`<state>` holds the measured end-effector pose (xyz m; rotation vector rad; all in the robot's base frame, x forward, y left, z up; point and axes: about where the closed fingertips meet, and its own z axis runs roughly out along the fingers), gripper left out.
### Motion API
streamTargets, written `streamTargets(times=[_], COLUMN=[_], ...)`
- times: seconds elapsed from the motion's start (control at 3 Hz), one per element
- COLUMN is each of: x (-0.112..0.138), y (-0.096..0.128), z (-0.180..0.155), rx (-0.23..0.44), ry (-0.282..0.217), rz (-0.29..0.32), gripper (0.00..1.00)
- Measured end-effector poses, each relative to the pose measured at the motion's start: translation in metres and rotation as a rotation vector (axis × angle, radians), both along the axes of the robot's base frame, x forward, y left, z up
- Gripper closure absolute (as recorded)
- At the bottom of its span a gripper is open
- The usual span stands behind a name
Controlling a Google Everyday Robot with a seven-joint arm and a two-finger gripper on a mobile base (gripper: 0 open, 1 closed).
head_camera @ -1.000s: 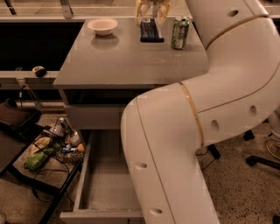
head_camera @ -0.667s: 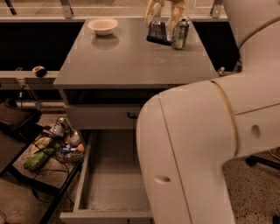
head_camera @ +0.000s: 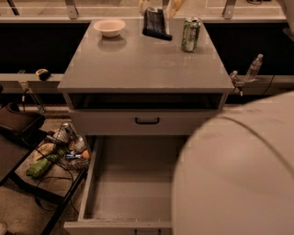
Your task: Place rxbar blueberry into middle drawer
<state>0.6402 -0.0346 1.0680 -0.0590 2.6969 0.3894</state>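
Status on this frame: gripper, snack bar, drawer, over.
Gripper at cabinet top back edge, right above snack bar. Bar not yet in drawer. Drawer open; can stands beside bar, robot arm hides drawer's right part.

Gripper cropped at top edge; arm half-hides middle drawer.

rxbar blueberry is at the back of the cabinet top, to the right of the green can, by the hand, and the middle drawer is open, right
Not quite. The camera view shows the rxbar blueberry to the left of the green can, not the right. The rest holds: it is at the back of the cabinet top, by the hand, and the middle drawer is open.
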Motion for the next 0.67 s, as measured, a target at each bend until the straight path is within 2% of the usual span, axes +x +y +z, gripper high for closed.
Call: streamTargets(times=[0.33,0.67], x=[-0.0618,-0.0618], y=[0.0295,0.0295], z=[0.0097,0.0097], rx=[0.001,0.001], ry=[-0.049,-0.049], rz=[-0.068,-0.068], gripper=[1.00,1.00])
